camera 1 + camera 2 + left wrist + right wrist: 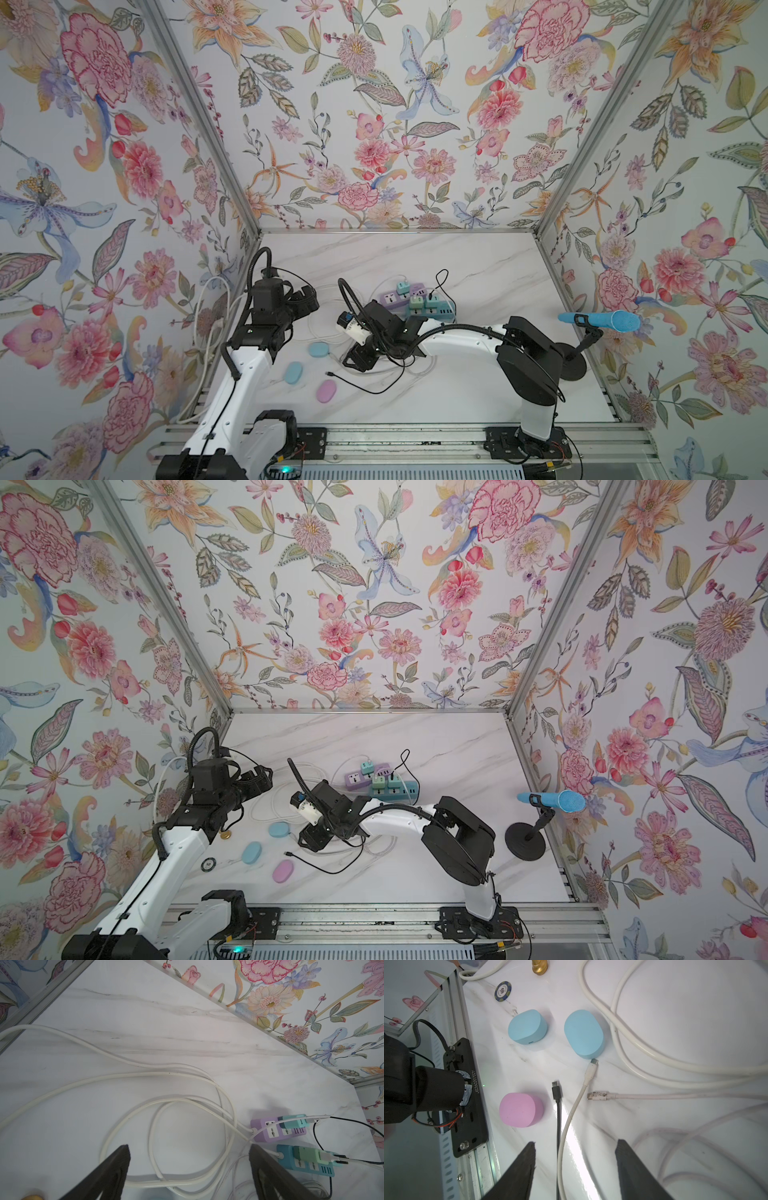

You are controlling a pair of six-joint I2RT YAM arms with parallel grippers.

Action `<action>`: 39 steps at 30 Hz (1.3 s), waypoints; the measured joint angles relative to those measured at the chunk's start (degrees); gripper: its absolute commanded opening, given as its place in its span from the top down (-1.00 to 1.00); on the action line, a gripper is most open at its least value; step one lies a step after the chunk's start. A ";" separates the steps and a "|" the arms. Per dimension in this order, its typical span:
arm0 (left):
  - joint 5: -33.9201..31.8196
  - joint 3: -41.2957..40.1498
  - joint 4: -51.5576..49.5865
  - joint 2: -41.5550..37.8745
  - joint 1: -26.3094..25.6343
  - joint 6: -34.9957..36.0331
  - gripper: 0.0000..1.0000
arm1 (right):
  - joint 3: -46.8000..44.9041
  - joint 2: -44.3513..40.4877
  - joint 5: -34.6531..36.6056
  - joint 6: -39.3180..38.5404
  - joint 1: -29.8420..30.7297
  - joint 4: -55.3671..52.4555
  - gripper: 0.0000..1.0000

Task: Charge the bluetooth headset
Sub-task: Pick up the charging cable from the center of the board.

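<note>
Right wrist view: right pincer (576, 1142) open, empty, over white cable (571, 1109); plug tip (593, 1062) just beside blue headset case (584, 1033), likely staged for insertion. Left pincer (188, 1147) open, empty, apart from case.

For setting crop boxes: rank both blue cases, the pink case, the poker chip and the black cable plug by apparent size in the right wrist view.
1. Blue case by the white plug, narrowly.
2. Other blue case and pink case: alike, unranked.
3. Poker chip.
4. Black cable plug.
</note>
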 measured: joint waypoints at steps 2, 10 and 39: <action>0.07 -0.11 -0.28 0.00 0.09 0.02 -0.84 | 0.55 1.49 -0.02 0.24 0.00 -0.02 -0.32; 0.22 -0.96 -0.33 0.24 0.31 -0.26 -0.80 | 3.08 6.62 -0.15 1.60 1.33 -0.24 -0.08; 16.15 -2.62 4.96 3.85 0.68 -1.22 -0.57 | 0.76 -2.89 13.18 5.01 2.60 -0.24 1.00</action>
